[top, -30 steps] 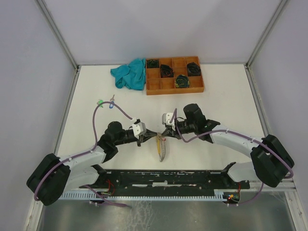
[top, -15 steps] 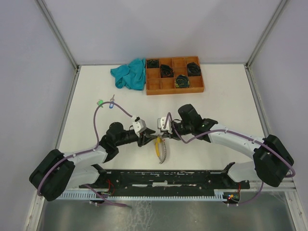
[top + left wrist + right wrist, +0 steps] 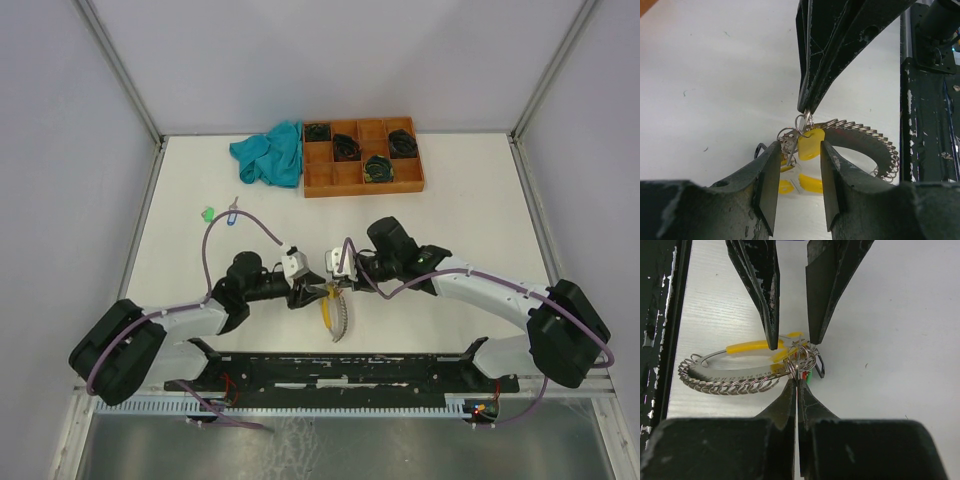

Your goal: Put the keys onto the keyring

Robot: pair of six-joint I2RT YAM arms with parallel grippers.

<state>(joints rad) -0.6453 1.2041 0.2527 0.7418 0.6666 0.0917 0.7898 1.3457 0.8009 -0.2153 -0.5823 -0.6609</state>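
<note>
The right fingers (image 3: 786,407) are pressed together, pinching the keys (image 3: 810,142) by a small wire ring at the very tips. Directly opposite, the left fingers (image 3: 767,185) stand spread, one on each side of the bunch's yellow tag, with a gap showing on both sides. The bunch hangs at one end of the keyring (image 3: 725,381), a silvery loop with a run of wire coils along one side and a yellow segment on the other. From the meeting point of the two arms the loop stretches over the surface (image 3: 460,215) toward the black base rail (image 3: 340,368). Well apart, near the left edge, a green-tagged key (image 3: 207,213) and a blue-tagged key (image 3: 232,215) lie side by side. At the far edge sit an orange-brown tray (image 3: 360,190) with dark bundles in its compartments and, touching its left side, a crumpled teal cloth (image 3: 268,155).
</note>
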